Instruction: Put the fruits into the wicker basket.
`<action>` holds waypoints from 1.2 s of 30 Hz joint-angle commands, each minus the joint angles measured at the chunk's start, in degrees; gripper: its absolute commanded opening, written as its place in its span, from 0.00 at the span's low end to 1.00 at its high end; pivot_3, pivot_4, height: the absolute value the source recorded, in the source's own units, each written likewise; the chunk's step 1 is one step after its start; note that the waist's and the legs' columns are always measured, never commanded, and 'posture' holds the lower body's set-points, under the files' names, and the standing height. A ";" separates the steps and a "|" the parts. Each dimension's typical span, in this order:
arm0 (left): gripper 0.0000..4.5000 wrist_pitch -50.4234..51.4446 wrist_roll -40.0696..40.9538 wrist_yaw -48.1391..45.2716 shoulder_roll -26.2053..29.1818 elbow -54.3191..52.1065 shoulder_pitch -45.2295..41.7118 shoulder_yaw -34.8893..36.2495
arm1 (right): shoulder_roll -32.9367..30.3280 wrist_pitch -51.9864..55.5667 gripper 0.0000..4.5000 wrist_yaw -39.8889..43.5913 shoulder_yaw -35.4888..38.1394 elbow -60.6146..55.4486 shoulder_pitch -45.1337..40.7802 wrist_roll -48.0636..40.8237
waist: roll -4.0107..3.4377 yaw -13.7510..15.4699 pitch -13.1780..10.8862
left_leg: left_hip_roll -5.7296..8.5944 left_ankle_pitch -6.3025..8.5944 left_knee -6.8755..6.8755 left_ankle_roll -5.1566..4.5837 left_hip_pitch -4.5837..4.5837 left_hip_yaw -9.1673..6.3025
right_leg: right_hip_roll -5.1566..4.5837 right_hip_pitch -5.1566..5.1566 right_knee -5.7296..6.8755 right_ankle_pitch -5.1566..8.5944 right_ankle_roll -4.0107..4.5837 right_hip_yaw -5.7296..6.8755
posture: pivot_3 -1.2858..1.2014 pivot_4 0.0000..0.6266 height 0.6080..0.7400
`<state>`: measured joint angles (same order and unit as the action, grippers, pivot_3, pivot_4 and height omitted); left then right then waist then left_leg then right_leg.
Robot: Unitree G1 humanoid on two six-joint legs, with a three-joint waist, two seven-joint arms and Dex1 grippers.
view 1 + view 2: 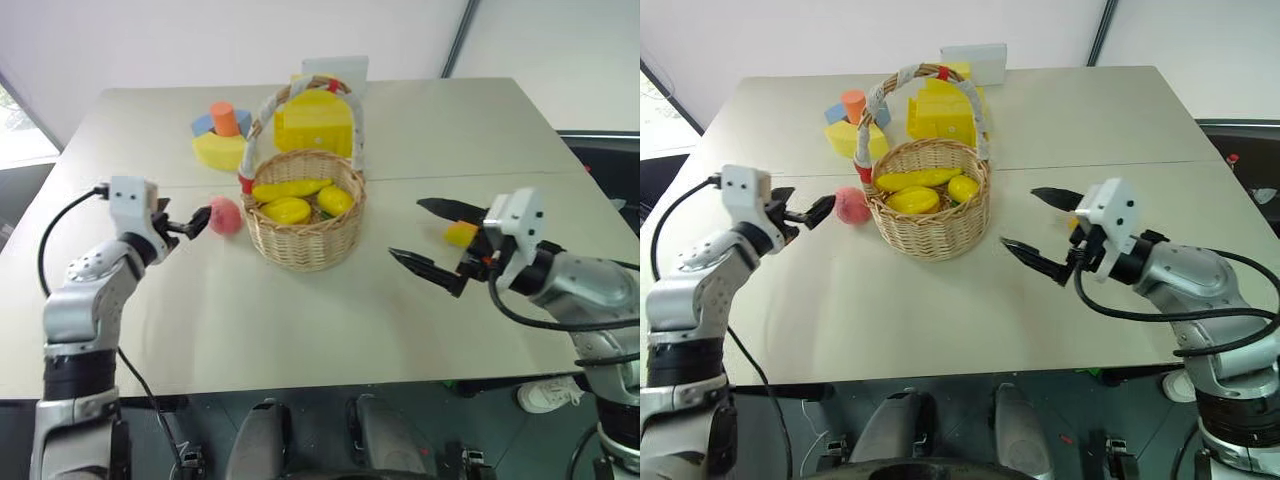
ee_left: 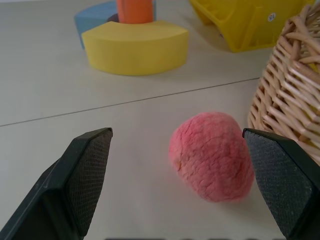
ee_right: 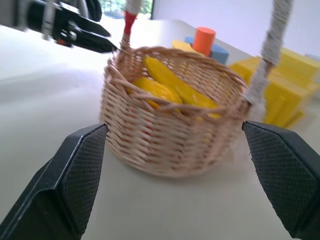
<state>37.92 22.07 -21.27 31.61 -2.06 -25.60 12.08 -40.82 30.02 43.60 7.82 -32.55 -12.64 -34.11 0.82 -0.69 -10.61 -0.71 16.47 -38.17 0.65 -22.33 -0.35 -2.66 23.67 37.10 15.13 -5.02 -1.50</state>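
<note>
The wicker basket [image 1: 305, 235] stands mid-table with a banana [image 1: 290, 188] and two lemons [image 1: 287, 210] inside. A pink-red peach [image 1: 225, 215] lies on the table just left of the basket, touching or nearly touching its wall. My left gripper [image 1: 190, 225] is open and level, its fingertips just short of the peach; in the left wrist view the peach [image 2: 212, 157] lies ahead between the fingers [image 2: 87, 170]. My right gripper [image 1: 432, 238] hangs open to the right of the basket, pointing at it. A small yellow fruit [image 1: 460, 233] lies on the table behind that gripper.
Behind the basket stand a yellow arch block [image 1: 220, 150], an orange cylinder [image 1: 225, 118], a blue block [image 1: 203, 125], a large yellow block [image 1: 315, 120] and a white box [image 1: 335, 68]. A seam [image 1: 470, 176] crosses the table. The table's front edge [image 1: 300, 388] is near.
</note>
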 commanded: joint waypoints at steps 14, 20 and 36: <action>1.00 5.82 -7.99 -0.58 -0.81 13.23 -11.55 -9.34 | 1.65 0.09 1.00 -0.84 -3.57 -4.73 -1.37 -0.80 | 0.01 -0.05 0.00 | 0.04 0.00 -0.01 0.00 -0.02 -0.01 | 0.00 0.02 0.03 0.00 -0.01 0.01 | 0.52 0.24 1.00; 0.82 4.56 -9.24 -0.20 -1.71 15.67 -12.28 -8.92 | 1.97 0.04 1.00 -1.54 -4.28 -5.26 -1.51 -0.68 | 0.01 -0.16 0.00 | 0.03 -0.01 -0.03 0.01 0.01 0.00 | 0.00 0.02 0.08 0.00 -0.01 0.00 | 0.52 0.24 1.00; 0.55 12.16 17.06 -19.18 12.13 -19.62 7.59 18.05 | 0.58 -1.02 1.00 0.51 -3.92 -2.55 -3.42 -0.30 | 0.13 0.08 -0.05 | -0.10 -0.03 0.00 0.07 -0.27 0.06 | -0.17 0.39 0.11 0.00 0.01 -0.05 | 0.52 0.24 1.00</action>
<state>48.22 31.12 -35.10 41.91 -12.10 -18.74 26.41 -39.68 30.44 43.12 3.02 -34.98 -15.12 -34.46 0.95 -0.61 -10.65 -0.79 16.42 -38.17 0.75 -22.62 -0.31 -2.89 24.05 37.19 15.14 -5.01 -1.53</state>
